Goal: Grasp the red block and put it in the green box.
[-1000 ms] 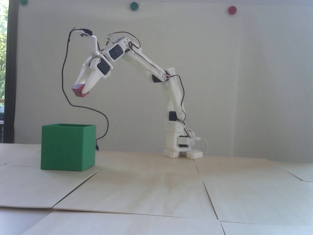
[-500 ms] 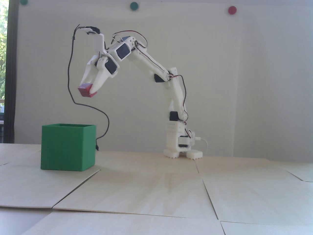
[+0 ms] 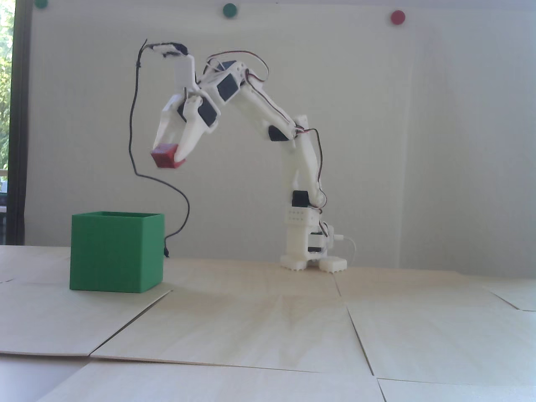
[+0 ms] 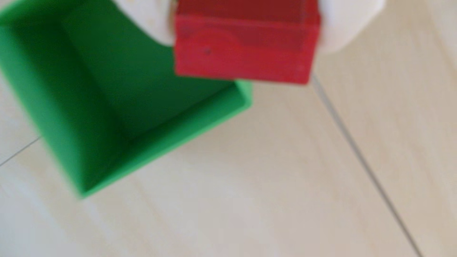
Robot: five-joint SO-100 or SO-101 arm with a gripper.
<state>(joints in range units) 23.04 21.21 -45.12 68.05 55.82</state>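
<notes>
In the fixed view the white gripper hangs high in the air, shut on the red block. The green box stands open-topped on the table, below the block and to its left. In the wrist view the red block is pinched between two white fingertips at the top edge, with the gripper shut on it. The green box lies below and to the left there, its inside dark and with nothing seen in it; the block overlaps the box's near corner.
A black cable loops from the wrist camera down to the table behind the box. The arm's base stands at the middle back. Pale wooden sheets with seams cover the table. Round dots are stuck high on the wall.
The arm has swung to the right in the fixed view, carrying the red block with it, so the block now hangs above the box's right wall rather than wholly over its opening.
</notes>
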